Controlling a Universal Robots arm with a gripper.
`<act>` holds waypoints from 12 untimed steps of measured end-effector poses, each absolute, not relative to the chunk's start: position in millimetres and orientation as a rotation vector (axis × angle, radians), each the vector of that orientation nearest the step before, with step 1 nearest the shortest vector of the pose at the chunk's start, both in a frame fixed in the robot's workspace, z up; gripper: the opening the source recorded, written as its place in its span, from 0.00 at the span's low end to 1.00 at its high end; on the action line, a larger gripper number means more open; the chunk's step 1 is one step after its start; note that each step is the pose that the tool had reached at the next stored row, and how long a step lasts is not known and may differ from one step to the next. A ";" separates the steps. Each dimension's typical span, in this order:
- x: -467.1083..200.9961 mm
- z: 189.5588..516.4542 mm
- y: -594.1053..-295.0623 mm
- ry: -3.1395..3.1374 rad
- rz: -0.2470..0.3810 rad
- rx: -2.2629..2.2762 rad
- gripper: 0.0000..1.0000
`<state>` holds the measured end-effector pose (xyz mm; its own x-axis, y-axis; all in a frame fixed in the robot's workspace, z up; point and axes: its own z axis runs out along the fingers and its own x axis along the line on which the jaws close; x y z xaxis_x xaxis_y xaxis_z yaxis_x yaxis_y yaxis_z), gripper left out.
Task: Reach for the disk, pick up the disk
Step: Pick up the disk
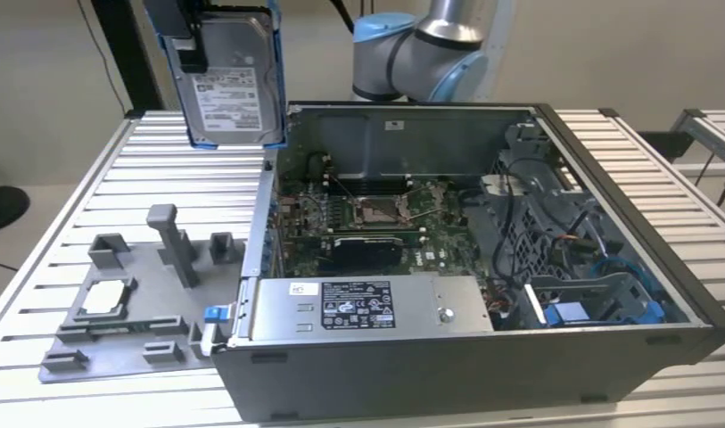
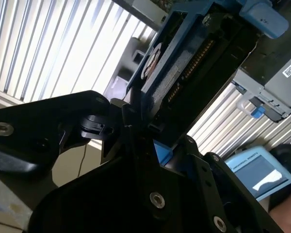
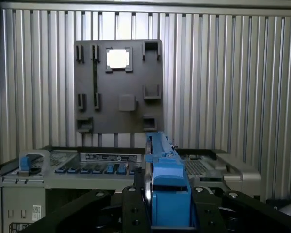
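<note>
One disk, a silver drive with a white label in a blue carrier, hangs upright in the upper part of the exterior view's left, held clear above the slatted metal table. The gripper grasps it near its upper end, with one dark finger lying across the silver face close to the carrier's edge. In the first wrist view the blue carrier appears edge-on, and the black fingers are closed against it from both sides, so the disk is clamped between them. In the second wrist view the same drive runs away from the fingers at a slant, showing its dark underside and a row of connector pins.

Below the disk, towards the lower part of the exterior view's left, a grey tray with raised holders rests on the table. A small silver-white square chip lies in one of its recesses. Just beside the tray, filling the centre and the exterior view's right, stands an opened computer case. Its circuit board is exposed, and a silver power unit with a printed label sits along the near side. The robot arm, grey with blue joint caps, rises behind the case at top centre.
</note>
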<state>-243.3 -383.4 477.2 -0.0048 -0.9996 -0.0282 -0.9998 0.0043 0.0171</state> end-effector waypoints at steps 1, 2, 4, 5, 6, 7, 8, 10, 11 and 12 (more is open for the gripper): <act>-238.8 477.2 -383.4 2.221 0.051 -2.211 0.00; -234.1 477.3 -383.4 2.222 0.052 -2.211 0.00; -225.1 477.3 -383.3 2.223 0.055 -2.212 0.00; -220.7 477.2 -383.4 2.223 0.056 -2.213 0.00; -216.2 477.2 -383.4 2.224 0.057 -2.213 0.00; -211.6 477.2 -383.4 2.224 0.057 -2.213 0.00; -207.0 477.3 -383.4 2.224 0.058 -2.214 0.00; -197.9 477.2 -383.4 2.224 0.058 -2.214 0.00; -193.1 477.2 -383.4 2.224 0.059 -2.214 0.00; -188.9 477.2 -383.4 2.225 0.059 -2.214 0.00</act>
<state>-188.9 -383.4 477.2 -0.0051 -0.9996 -0.0282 -0.9997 0.0044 0.0248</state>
